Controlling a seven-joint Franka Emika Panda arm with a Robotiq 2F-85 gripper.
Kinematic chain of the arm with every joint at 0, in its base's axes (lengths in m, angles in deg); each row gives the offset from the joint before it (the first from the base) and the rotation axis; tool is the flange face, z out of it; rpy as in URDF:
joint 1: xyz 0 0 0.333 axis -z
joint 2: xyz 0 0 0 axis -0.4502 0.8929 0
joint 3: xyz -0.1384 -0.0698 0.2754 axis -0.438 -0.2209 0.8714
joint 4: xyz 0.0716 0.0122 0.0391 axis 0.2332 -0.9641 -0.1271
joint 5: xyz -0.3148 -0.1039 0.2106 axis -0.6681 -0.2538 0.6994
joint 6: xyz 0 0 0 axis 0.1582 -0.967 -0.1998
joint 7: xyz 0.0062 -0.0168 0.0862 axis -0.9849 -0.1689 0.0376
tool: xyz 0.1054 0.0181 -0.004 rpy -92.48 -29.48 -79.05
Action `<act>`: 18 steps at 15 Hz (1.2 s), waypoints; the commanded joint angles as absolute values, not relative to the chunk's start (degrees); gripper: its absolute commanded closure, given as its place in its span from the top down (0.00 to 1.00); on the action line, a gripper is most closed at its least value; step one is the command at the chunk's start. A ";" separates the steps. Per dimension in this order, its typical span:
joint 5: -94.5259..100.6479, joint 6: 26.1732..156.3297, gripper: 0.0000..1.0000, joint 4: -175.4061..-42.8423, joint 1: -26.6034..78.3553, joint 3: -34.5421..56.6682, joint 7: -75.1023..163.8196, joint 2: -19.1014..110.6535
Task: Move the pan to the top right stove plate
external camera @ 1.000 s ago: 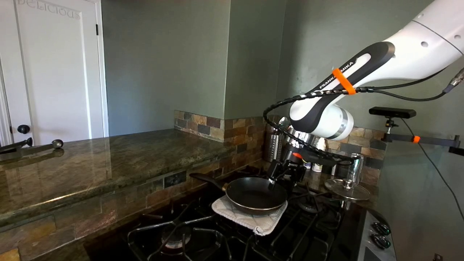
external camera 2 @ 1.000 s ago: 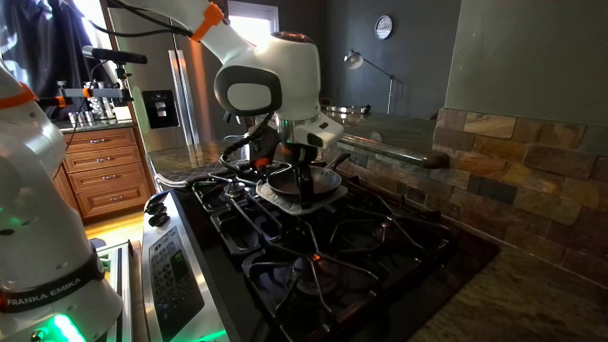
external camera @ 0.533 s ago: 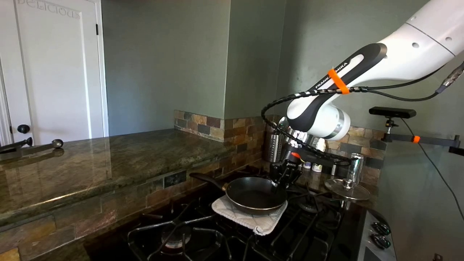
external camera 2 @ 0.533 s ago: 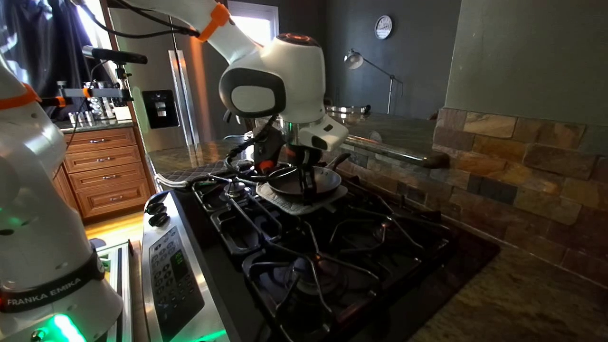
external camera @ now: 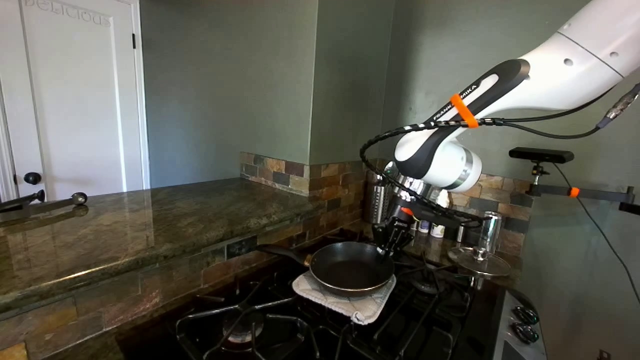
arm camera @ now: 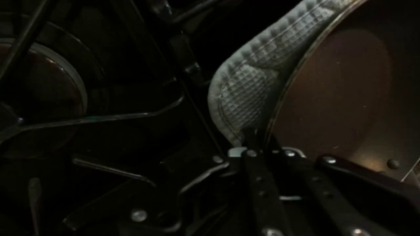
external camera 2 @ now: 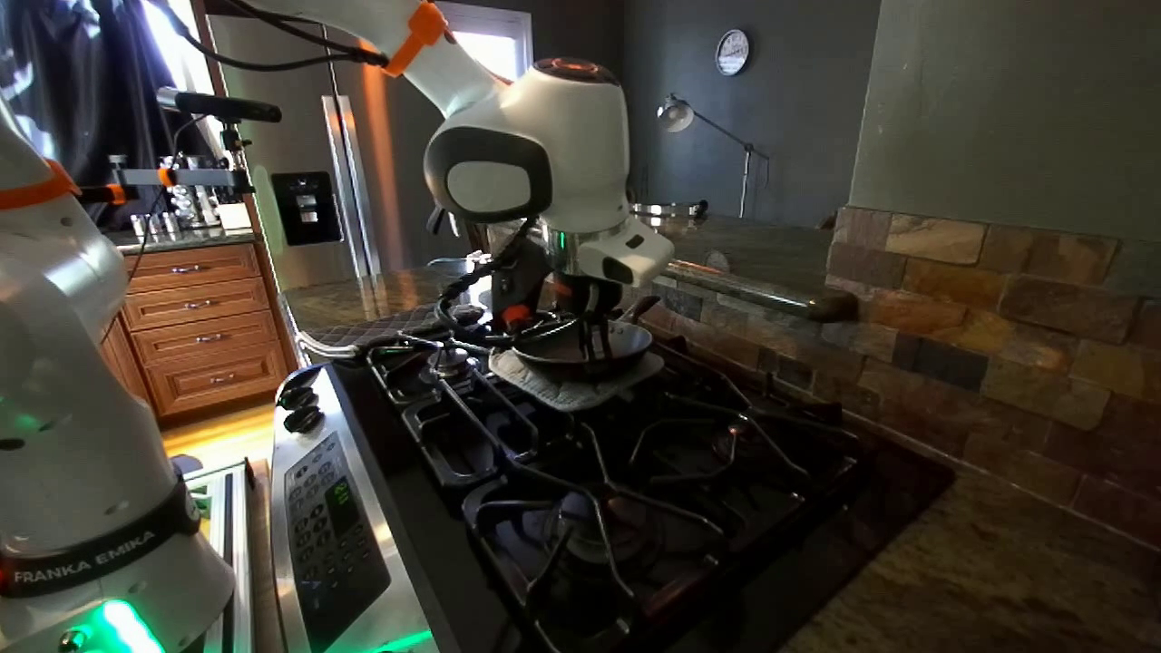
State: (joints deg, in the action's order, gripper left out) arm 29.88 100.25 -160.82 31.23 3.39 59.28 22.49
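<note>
While the robot's gripper (arm camera: 262, 139) pinches its rim (arm camera: 284, 94), a black frying pan (external camera: 351, 270) sits over a white quilted cloth (external camera: 344, 306) on the gas hob (external camera 2: 843, 526), its dark handle (external camera: 282, 251) pointing toward the tiled wall (external camera 2: 943, 361).

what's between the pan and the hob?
A white quilted cloth lies beneath the pan, over the hob. Both exterior views show it; in the wrist view, a rounded corner sticks out past the pan.
</note>
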 commanded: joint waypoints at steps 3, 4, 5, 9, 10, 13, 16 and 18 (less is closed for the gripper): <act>33.75 101.01 0.02 -160.76 31.40 3.34 63.51 23.27; 35.54 101.36 0.02 -161.06 31.28 3.10 65.32 22.93; 37.51 102.16 0.02 -161.49 31.20 2.92 67.14 22.53; 45.59 102.33 0.02 -162.09 30.86 2.13 77.18 21.92; 46.89 102.03 0.02 -162.10 30.96 2.11 78.96 22.04; 50.20 101.33 0.02 -162.18 31.34 2.11 83.79 22.36; 53.21 100.30 0.02 -161.99 31.76 2.00 87.44 22.62; 55.52 99.33 0.02 -161.83 32.09 1.69 90.14 22.60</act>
